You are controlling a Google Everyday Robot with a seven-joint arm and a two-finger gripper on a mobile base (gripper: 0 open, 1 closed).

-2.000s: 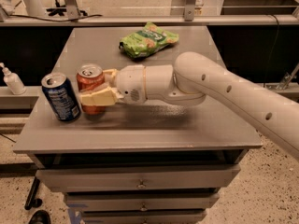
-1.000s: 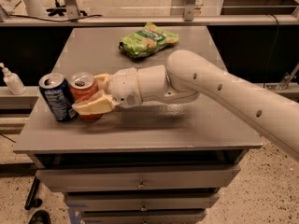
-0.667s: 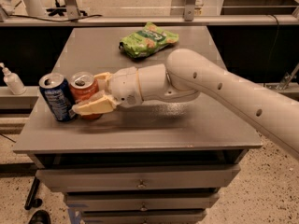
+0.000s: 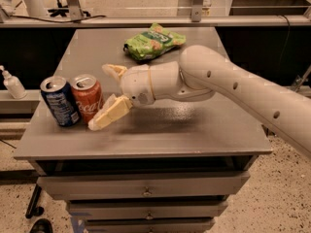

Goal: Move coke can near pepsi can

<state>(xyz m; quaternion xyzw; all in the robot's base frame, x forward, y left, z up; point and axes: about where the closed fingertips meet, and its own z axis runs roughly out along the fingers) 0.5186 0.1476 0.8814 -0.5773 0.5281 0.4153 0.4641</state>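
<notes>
On the grey bench (image 4: 194,125), near its front-left corner, the coke can (image 4: 86,100) stands upright just beside the pepsi can (image 4: 58,102), and the gripper (image 4: 102,97), spread open on the coke can's right-edge side, seems at the release step, needing only a clean retreat.

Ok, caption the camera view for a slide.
Open claw at the coke can, which stands next to the pepsi can.

End effector (image 4: 99,97) spread beside coke can (image 4: 85,101); pepsi can (image 4: 59,102) adjacent.
</notes>
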